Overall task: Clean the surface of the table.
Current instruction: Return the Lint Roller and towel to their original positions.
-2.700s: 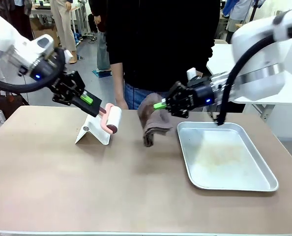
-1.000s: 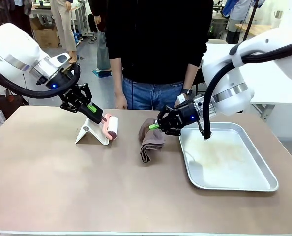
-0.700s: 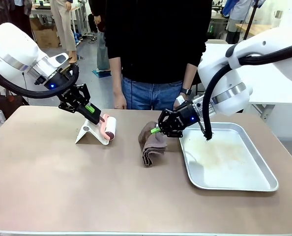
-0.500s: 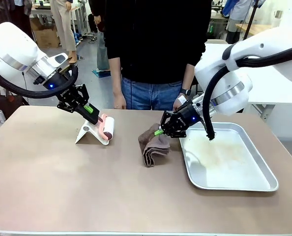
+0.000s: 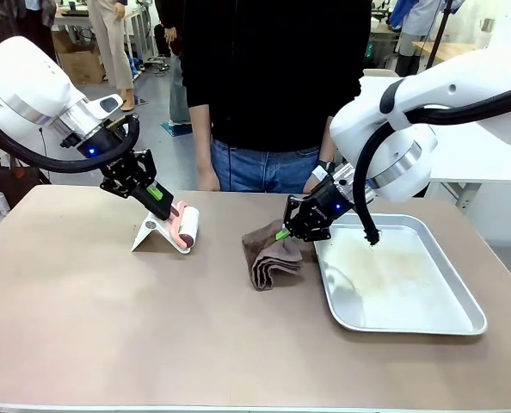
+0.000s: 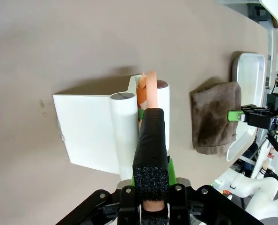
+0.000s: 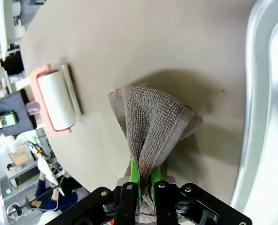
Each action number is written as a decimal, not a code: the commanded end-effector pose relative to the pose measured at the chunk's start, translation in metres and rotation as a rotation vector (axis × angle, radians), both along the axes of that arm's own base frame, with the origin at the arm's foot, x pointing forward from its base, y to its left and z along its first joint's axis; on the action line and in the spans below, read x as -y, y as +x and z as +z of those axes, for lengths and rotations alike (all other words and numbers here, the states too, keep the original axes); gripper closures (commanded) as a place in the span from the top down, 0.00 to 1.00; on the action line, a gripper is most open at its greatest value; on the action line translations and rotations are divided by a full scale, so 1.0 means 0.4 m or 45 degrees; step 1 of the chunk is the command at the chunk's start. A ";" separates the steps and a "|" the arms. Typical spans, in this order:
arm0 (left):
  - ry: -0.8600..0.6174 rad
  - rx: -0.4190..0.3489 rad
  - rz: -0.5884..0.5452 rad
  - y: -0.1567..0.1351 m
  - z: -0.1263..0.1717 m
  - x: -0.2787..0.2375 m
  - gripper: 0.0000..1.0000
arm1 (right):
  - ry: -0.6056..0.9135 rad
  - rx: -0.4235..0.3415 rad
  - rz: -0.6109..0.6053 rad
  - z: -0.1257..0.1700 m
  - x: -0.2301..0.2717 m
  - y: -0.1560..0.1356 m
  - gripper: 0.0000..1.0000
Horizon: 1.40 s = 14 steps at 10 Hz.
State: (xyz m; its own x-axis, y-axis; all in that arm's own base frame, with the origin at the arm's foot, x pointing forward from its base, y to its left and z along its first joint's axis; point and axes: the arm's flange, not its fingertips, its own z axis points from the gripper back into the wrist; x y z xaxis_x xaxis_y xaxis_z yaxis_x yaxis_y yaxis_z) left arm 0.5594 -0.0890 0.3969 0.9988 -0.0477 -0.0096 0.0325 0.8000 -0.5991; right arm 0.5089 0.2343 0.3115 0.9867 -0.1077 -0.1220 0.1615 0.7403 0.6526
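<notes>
The tan surface [image 5: 152, 327] spans the whole near field. A silver tray [image 5: 462, 320] sits on it at right, a white stand [image 5: 156, 237] at far left.

Left end effector [image 5: 168, 206] is clamped on the pink handle of a lint roller [image 5: 187, 226], with the roller drum resting at the stand. In the left wrist view the drum lies alongside the stand's white tube.

Right end effector [image 5: 283, 232] is pinched shut on one gathered edge of a brown cloth [image 5: 271, 258]. The cloth droops in folds onto the surface, just left of the tray's rim. A person stands at the far edge, hands near it.

Judgement: the cloth is being set down for a wipe. To do it well, press the bunched cloth flat enough that a broad patch touches, not just a corner. Sweep away from the tray rim so the folds do not snag on it. Keep the strokes clear of the left arm and stand. The pinch holds only an edge, so heavy drag could pull the cloth free.
</notes>
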 end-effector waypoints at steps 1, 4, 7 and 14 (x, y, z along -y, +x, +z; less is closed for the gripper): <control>0.048 -0.008 0.008 0.001 0.004 0.001 0.22 | -0.036 -0.008 -0.023 0.015 -0.006 -0.007 0.10; 0.046 -0.029 0.027 0.004 -0.001 -0.009 0.22 | -0.034 -0.005 -0.018 0.012 -0.006 -0.008 0.10; 0.012 0.000 -0.001 0.004 -0.009 -0.022 0.22 | -0.017 -0.017 -0.013 0.008 -0.007 -0.008 0.10; -0.053 -0.023 0.016 -0.004 -0.046 -0.058 0.22 | -0.035 -0.033 0.000 0.009 -0.014 -0.009 0.10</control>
